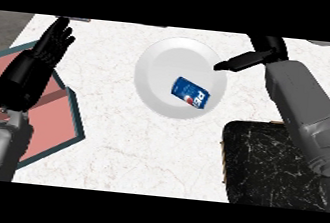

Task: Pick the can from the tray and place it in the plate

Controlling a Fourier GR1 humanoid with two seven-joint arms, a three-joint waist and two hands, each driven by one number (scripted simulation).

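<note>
Surface: white marbled top carrying everything here.
Tray: black, veined, at the surface's near right corner; nothing shows on it apart from the right forearm crossing above.
Board: pink with a teal rim, at the left edge, partly under the left arm.
Plate: white, round, toward the far edge, near the middle.
Can: blue, lying on its side inside the plate, right of the plate's centre; long axis slanted from upper left to lower right.
Writing: white letters on the can's side read roughly "PEP" (a Pepsi-style red and white mark beside them).
Right robot hand: at the plate's far right rim, fingers fairly straight, pointing left, holding nothing; the can lies down and left of it, apart.
Left robot hand: open, fingers up, resting at the far left edge, well apart from the can.
Judgement: placing looks done; the right robot hand is the nearer one and needs only to pull clear.
</note>
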